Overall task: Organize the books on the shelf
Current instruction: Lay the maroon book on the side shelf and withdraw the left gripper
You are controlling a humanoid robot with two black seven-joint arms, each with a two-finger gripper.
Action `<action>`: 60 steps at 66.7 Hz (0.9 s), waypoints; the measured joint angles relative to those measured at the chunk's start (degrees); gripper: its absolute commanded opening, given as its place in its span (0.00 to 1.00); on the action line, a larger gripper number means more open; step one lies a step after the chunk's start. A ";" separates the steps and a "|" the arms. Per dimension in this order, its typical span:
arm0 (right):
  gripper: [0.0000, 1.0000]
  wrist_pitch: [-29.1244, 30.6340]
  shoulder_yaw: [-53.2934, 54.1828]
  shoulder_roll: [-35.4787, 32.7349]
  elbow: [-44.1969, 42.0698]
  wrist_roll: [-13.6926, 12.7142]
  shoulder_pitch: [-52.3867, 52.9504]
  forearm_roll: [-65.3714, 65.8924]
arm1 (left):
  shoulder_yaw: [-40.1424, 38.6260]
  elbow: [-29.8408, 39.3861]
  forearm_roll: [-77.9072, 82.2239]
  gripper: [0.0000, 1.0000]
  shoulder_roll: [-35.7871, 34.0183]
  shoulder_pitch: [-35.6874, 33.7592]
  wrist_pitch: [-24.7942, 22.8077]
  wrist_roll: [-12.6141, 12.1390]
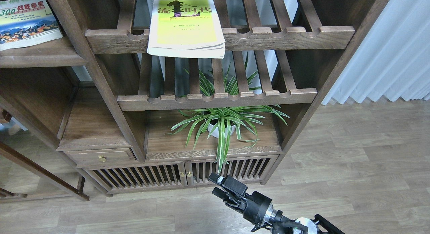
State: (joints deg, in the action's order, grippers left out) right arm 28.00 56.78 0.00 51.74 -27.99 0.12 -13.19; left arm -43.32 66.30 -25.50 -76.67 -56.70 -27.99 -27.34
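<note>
Presently, the yellow-green paperback with black Chinese title (186,27) is seen lying flat on the upper slatted rack with the scalloped front rail (285,37), its near edge overhanging the rail. The smaller white paperback marked "300" (27,20) lies on the solid dark-brown wooden board shelf (40,55) at upper left. The right end effector (218,187) is held low near the floor, its fingers slightly apart and empty. A high reach is judged necessary; the overhanging edge should be gripped squarely, so that pages are not bent.
</note>
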 measured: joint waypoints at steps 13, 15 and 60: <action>0.99 0.00 0.00 0.00 0.07 -0.01 -0.21 0.01 | 3.63 -5.39 0.18 0.00 6.86 -5.84 0.00 -0.65; 0.99 0.00 0.00 0.00 0.07 -0.01 -0.21 0.01 | 3.71 -6.12 0.19 0.00 7.40 -6.10 0.00 -0.66; 0.99 0.00 0.15 0.00 -0.16 -0.01 -0.02 0.01 | 3.95 -26.08 0.55 0.00 22.03 -13.05 0.00 -0.66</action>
State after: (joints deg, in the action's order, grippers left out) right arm 28.00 56.92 0.00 51.59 -28.00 0.10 -13.18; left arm -39.37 40.22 -24.96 -54.64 -69.75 -28.00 -28.00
